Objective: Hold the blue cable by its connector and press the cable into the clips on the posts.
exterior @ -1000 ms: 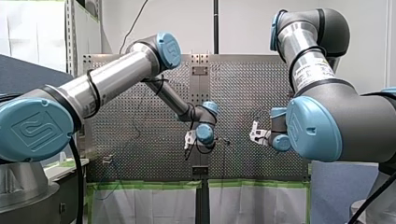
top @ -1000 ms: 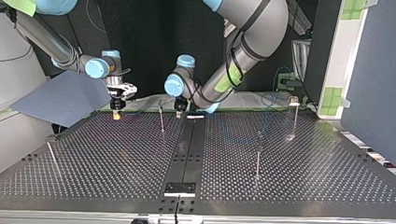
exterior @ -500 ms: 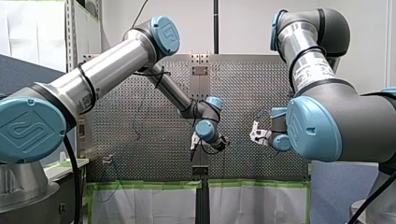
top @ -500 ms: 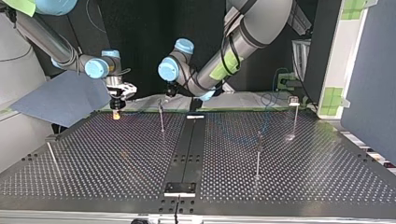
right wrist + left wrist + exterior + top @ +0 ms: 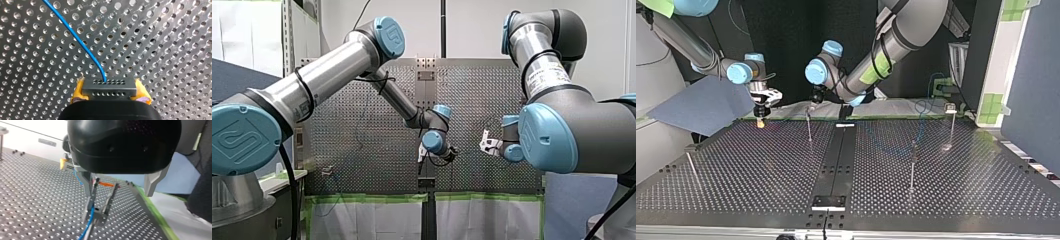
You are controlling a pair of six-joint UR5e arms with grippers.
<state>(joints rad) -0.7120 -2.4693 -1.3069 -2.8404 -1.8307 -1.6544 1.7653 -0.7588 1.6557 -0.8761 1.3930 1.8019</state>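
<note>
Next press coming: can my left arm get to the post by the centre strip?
Probably yes: the left gripper hovers, fingers open, just above that post, with nothing between them; the blue cable runs beside it.

The connector [image 5: 109,86] is partly hidden: its rear sits behind the black body of my right tool [image 5: 110,93]. The blue cable [image 5: 75,36] leaving the connector is cut off by the picture's edge, its far run unseen.

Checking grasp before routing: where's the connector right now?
Connector clamped between my right gripper's yellow pads at the top view's left, blue cable leaving it over the perforated table.
</note>
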